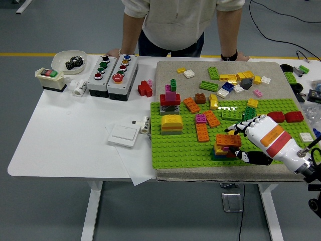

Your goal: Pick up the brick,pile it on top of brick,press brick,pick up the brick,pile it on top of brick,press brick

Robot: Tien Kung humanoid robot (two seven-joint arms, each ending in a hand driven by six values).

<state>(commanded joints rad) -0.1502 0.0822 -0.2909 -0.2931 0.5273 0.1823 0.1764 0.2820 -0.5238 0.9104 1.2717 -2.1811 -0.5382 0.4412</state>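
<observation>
A small stack of bricks [224,148] stands on the green baseplate [180,145] near its front right, topped by an orange brick [228,140]. My right hand [234,142], white with an orange and red band, reaches in from the lower right. Its fingers [238,129] are spread just above and behind the orange brick's right end. The thumb [244,154] lies low in front of the stack. The hand looks open and just clear of the brick. Loose orange bricks [202,132] lie left of the stack. My left arm is out of sight.
A yellow-topped stack [171,124] and a red, pink and green tower [170,99] stand on the plate's left. Several loose bricks [231,80] lie on the beige mat behind. Button boxes [113,74] and a white switch [124,134] sit left. A person's hands [235,56] rest on the far edge.
</observation>
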